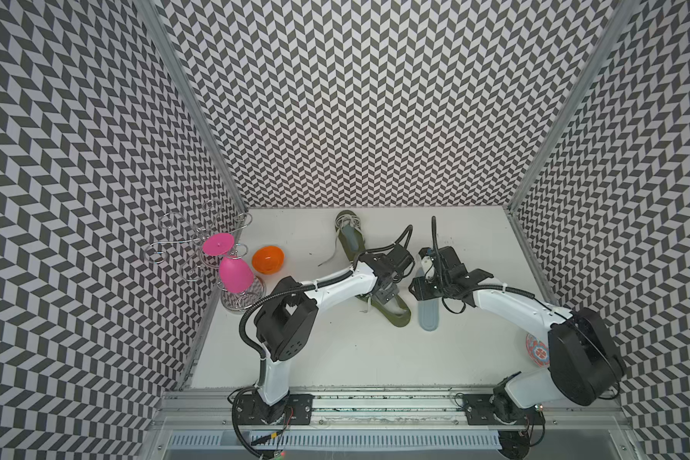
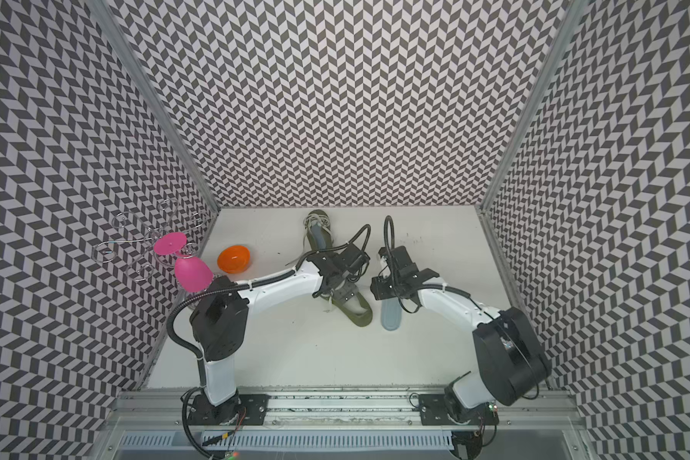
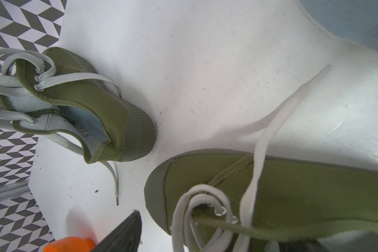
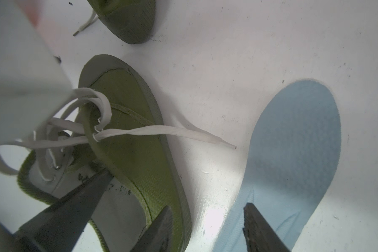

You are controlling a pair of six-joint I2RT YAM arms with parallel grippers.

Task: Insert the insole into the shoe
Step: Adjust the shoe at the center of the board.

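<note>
Insole (image 4: pixel 292 152), pale blue with dotted texture, lies flat just beside the olive shoe (image 4: pixel 135 135), partly under the spread, empty right gripper (image 4: pixel 207 218); left gripper (image 1: pixel 386 295) stands wide over the shoe, gripping nothing

- Two green shoes are lying here: near shoe (image 1: pixel 400 317), far shoe (image 1: pixel 342 243).
- Two blue insoles are showing: loose insole (image 1: pixel 428 316), fitted insole (image 1: pixel 351 237).
- One orange bowl (image 1: pixel 267 259) is sitting alone.
- One pink goblet (image 1: pixel 236 273) is hanging from one wire rack (image 1: pixel 194 239).
- One patterned plate (image 1: pixel 536 350) is showing partly.
- Two robot arms are reaching in: left arm (image 1: pixel 335 284), right arm (image 1: pixel 510 306).
</note>
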